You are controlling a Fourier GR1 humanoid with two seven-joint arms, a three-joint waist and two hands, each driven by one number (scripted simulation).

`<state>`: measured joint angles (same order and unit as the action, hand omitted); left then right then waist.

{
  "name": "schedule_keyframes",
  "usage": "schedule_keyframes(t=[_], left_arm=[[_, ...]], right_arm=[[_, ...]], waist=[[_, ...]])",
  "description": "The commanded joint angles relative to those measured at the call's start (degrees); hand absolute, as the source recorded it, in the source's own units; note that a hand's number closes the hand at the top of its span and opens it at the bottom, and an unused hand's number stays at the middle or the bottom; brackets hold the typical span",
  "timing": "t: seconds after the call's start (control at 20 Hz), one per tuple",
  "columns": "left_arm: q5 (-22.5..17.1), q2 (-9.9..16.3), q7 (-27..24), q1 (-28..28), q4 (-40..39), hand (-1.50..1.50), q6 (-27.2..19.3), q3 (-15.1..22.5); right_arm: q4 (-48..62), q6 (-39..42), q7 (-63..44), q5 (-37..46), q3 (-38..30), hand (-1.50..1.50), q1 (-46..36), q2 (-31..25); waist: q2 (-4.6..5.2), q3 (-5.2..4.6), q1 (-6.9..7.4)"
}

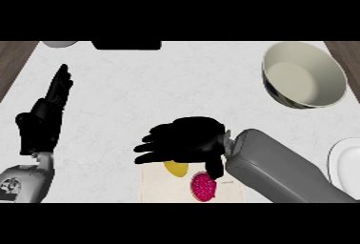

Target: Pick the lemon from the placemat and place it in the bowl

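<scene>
Fingers [151, 144] of the right hand [186, 140] are spread and slightly bent, pointing left, and they hang over the far edge of the placemat [158, 188] with nothing seen between them. Whether they touch the lemon [175, 167] just below the palm cannot be told. The right forearm [274, 174] comes in from the near right corner and covers the right part of the placemat.

Open room lies across the middle of the pale surface [175, 81], between the placemat and the bowl [304, 75], which stands at the far right close to the surface's right edge. A white plate [346, 164] shows partly at the right edge, near the forearm. At the far edge sit a dark object [126, 45] and, left of it, part of a grey round thing [60, 44]. Brown wood shows beyond the surface at both far corners.

Only part of the lemon shows: a yellow rounded shape on the placemat, its far side hidden under the hand. Just to its right and nearer lies a pink-red fruit [204, 187], also on the placemat.

At the left side the left hand [45, 116] rests open, fingers straight and pointing away, well apart from everything else.
</scene>
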<state>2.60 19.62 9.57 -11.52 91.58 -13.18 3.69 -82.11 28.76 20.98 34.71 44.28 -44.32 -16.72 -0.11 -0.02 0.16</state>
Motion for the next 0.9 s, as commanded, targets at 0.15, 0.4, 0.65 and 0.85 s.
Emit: schedule_keyframes(t=[0.15,0.4,0.65,0.85], left_arm=[[2.55,-2.68,-1.71,0.82,-0.64,0.00,-0.80,1.23],[1.62,-2.09,2.37,-3.56,-1.81,0.00,0.94,-1.46],[4.18,-3.58,-1.06,-0.05,-0.69,0.00,0.90,-1.09],[2.72,-3.08,1.27,-3.55,-2.05,0.00,2.82,-3.40]], right_arm=[[4.97,0.62,-5.14,10.88,5.04,-1.50,0.81,4.72],[8.80,-2.60,-6.46,17.52,5.27,-1.50,4.01,6.89],[15.68,-1.90,-4.11,21.07,1.38,-1.50,2.47,13.22],[21.39,-7.33,-1.42,25.69,2.23,-1.50,5.22,14.45]], waist=[[0.14,0.01,0.19],[0.19,0.02,-0.01],[0.14,0.02,0.21],[0.21,0.03,0.18]])
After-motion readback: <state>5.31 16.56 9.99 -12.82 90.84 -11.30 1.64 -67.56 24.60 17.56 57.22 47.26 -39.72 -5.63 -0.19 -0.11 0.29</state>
